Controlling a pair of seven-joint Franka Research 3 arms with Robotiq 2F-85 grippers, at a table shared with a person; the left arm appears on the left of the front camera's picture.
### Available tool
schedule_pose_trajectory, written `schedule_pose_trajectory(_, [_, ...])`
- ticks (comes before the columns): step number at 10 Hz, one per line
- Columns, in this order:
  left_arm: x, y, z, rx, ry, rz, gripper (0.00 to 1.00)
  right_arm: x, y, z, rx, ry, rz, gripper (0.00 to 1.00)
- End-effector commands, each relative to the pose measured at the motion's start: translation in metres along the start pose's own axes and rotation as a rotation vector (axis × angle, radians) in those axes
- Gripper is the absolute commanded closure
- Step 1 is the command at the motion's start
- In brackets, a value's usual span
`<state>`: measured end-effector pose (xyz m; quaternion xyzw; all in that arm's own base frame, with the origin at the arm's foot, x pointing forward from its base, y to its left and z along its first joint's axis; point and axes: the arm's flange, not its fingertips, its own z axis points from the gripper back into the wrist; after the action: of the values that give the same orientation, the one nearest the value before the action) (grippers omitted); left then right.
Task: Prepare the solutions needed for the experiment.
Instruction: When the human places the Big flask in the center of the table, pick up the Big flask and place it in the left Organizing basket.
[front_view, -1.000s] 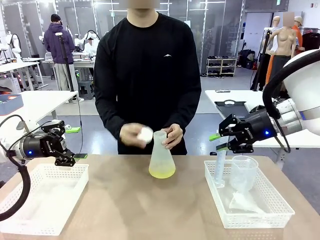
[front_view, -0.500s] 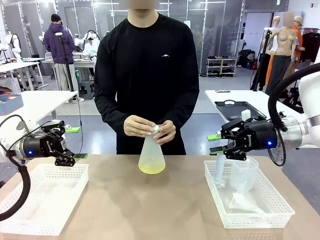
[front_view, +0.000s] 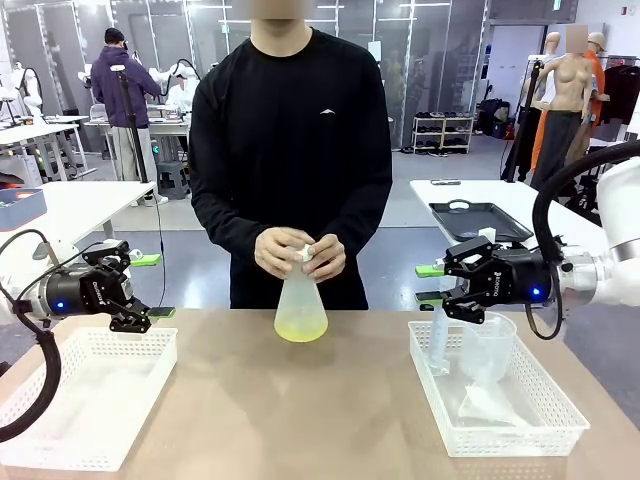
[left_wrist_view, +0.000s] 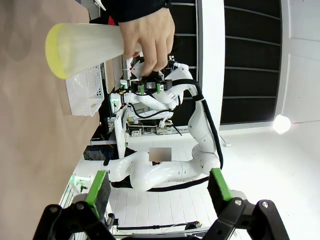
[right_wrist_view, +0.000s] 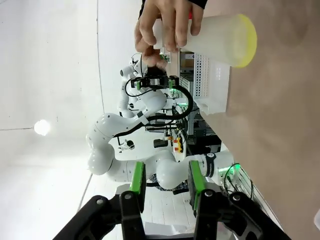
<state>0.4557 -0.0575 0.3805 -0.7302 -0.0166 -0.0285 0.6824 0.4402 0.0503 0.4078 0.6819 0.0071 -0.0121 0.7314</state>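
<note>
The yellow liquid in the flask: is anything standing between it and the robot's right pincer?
No object stands on the table between the right pincer and the flask. But the liquid sits inside that flask, and the person's hands wrap its neck, covering the mouth.

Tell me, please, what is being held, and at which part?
The person's hands grip the flask at its neck. The left gripper and the right gripper hold nothing.

Front camera faces across the table (front_view: 250, 400); 2 rolled wrist cameras view the flask (left_wrist_view: 85, 47) from opposite sides.
</note>
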Motion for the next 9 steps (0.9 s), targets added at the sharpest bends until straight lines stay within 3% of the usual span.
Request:
schedule_pose_trajectory(1, [-0.0001,-0.0017,0.0007,-0.003,0.006,-0.003,0.00,-0.0014,0.0007,0.0012,-0.005,0.001,0.003,0.55])
schedule_pose_trajectory(9, [-0.0001,-0.0017,0.0007,-0.003,0.006,-0.003,0.00,-0.0014,0.0007,0.0012,-0.005,0.001,0.003,0.55])
